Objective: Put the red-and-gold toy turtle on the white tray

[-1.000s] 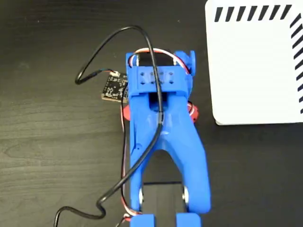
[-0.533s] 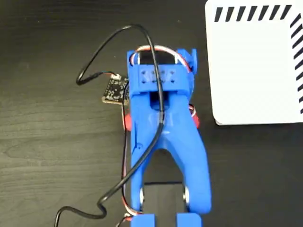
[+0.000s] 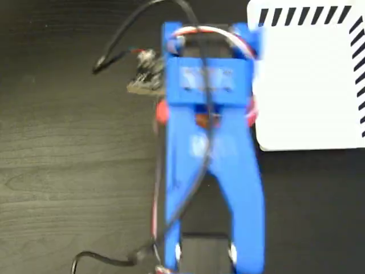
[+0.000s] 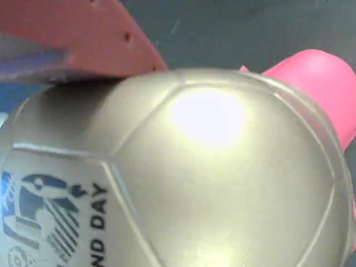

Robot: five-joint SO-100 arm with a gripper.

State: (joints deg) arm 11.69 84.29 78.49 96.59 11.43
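The red-and-gold toy turtle [image 4: 183,178] fills almost the whole wrist view: its shiny gold shell with its panel seams, a blue-and-black printed mark with the letters "DAY" at lower left, and a coral-pink limb or head poking out at upper right. In the fixed view only small red bits of it [image 3: 162,112] peek out at either side of the blue arm [image 3: 211,160], which covers the rest.

Judged from these pictures, the turtle appears to be in the grasp and probably lifted, since the dark surface behind it in the wrist view looks set back; I cannot confirm that it is clear of the tabletop [image 3: 68,171]. It is not yet on the white tray [image 3: 308,80]. The tray lies just to the right of the arm in the fixed view, bare as far as it shows, with black stripes along its top and right edges. What remains is to carry the turtle rightward over the tray, lower it and let go.

One red finger [image 4: 83,39] of the jaws presses against the upper left of the shell in the wrist view. The other finger is out of sight, so the width of the opening cannot be read directly; the jaws look clamped on the turtle. The fixed view is blurred around the arm and its black cable [image 3: 122,40].
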